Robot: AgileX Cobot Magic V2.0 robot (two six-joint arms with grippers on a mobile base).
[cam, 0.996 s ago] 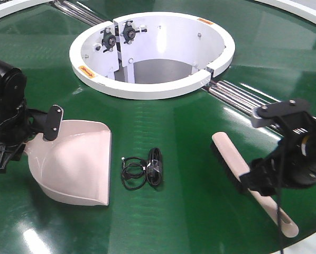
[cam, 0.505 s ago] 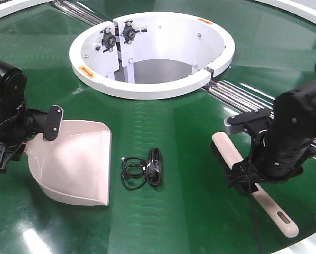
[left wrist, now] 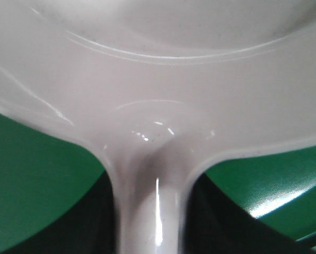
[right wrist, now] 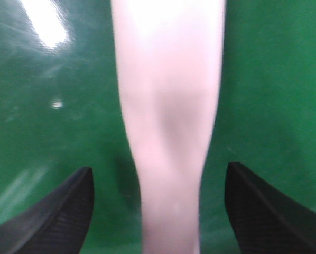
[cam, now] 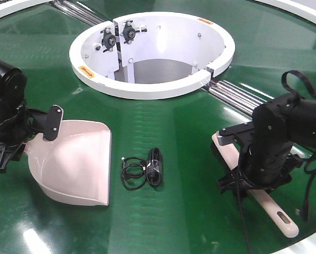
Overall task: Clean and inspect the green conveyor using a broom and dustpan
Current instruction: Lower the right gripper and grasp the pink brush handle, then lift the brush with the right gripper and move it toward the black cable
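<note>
The pale pink dustpan (cam: 76,164) lies on the green conveyor (cam: 189,121) at the left, its mouth toward the middle. My left gripper (cam: 42,127) is shut on its handle. In the left wrist view the dustpan's handle (left wrist: 152,211) runs down between the dark fingers (left wrist: 102,227), which press on both sides. The broom (cam: 277,214) lies at the right, its head (cam: 221,144) pointing to the centre. My right gripper (cam: 242,182) hovers low over its middle, open. In the right wrist view the broom (right wrist: 168,106) passes between the spread fingertips (right wrist: 68,211) without touching them.
A black coiled cable bundle (cam: 146,169) lies on the belt between dustpan and broom. The white ring-shaped housing (cam: 147,87) stands behind, with silver rollers (cam: 237,98) running off to its right. The belt's white outer edge (cam: 311,246) is near the broom's handle end.
My right arm has swung left and down over the broom, and now straddles its middle. The left arm, the dustpan and the cable bundle have not moved.
</note>
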